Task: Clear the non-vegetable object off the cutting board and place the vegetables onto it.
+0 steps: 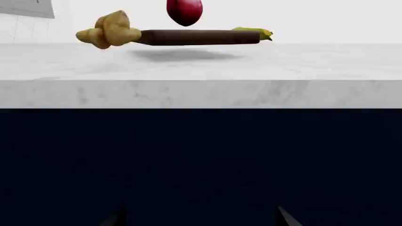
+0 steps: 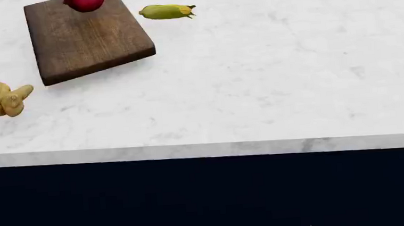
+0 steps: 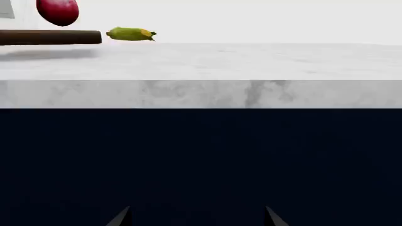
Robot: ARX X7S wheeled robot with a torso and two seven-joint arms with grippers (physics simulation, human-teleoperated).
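While nothing is done yet: tan knobby ginger-like root (image 2: pixel 7 99) on white marble surface (image 2: pixel 257 88) left of dark brown wooden cutting board (image 2: pixel 86 38), glossy red apple-like fruit (image 2: pixel 85 0) on board, green-husked corn ear (image 2: pixel 166 11) just right. Left pincer (image 1: pixel 199 217) and right pincer (image 3: pixel 196 216) low, tips spread wide, empty.

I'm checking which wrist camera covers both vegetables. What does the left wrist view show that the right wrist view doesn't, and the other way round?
Only the left wrist view shows the ginger root, at one end of the cutting board, and it takes in the board's whole edge. The right wrist view adds no object of its own; it shows only one end of the board and a bare stretch of marble counter beyond it. Both show the red fruit above the board, the corn past the board's other end, the counter edge, and open tool tips low in frame.
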